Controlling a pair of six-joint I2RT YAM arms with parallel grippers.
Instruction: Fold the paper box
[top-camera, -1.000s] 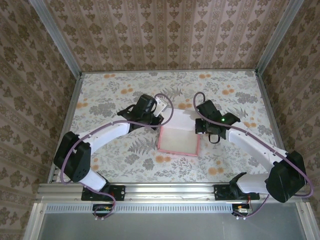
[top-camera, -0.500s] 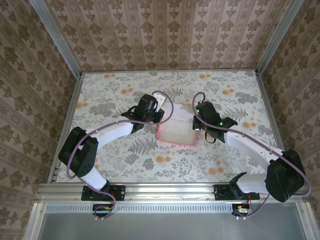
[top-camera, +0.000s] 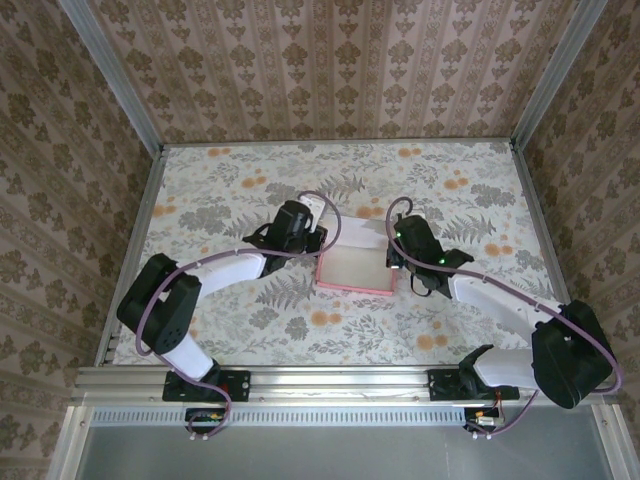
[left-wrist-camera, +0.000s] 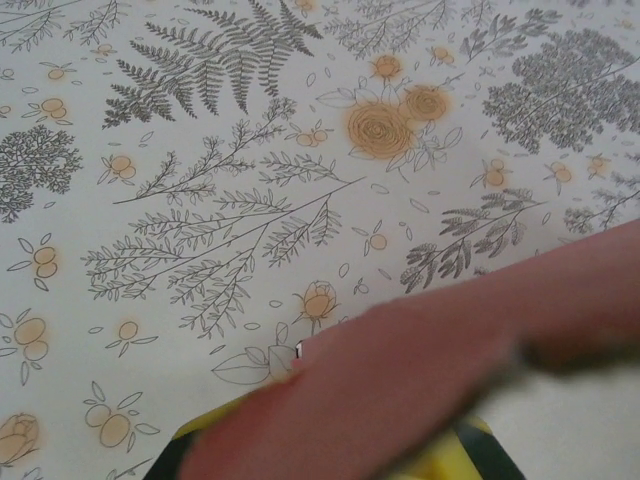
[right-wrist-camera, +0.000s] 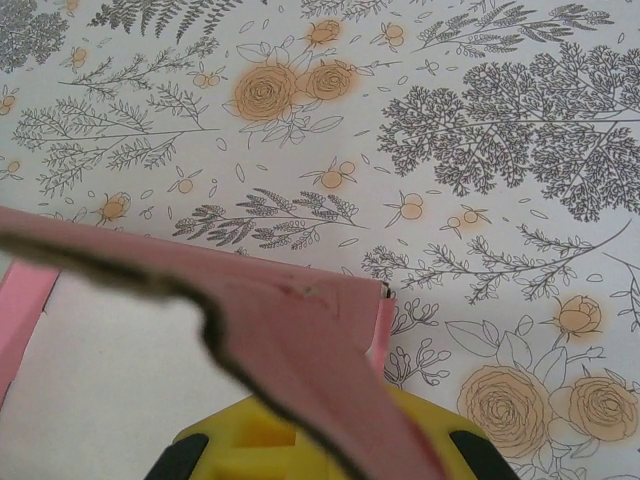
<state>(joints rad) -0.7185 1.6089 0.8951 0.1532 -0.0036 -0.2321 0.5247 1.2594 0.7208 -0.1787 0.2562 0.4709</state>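
The paper box (top-camera: 355, 270) lies at the table's middle, pale inner side up, with a pink rim along its near edge. My left gripper (top-camera: 318, 245) sits at its far left corner and my right gripper (top-camera: 392, 258) at its far right corner. In the left wrist view a blurred pink wall of the paper box (left-wrist-camera: 450, 340) runs over the yellow fingers (left-wrist-camera: 462, 455), and the gripper is shut on it. In the right wrist view a pink flap (right-wrist-camera: 290, 310) crosses the yellow fingers (right-wrist-camera: 255, 440), gripped there, with the pale inside (right-wrist-camera: 100, 390) on the left.
The floral tablecloth (top-camera: 240, 190) covers the whole table, with patterned walls on three sides. A metal rail (top-camera: 330, 380) runs along the near edge, where both arm bases stand. Both arms' cables (top-camera: 325, 200) arc above the wrists.
Both arms have come down lower with the box held between them. The box looks shorter from above, its near pink edge drawn back away from the rail.
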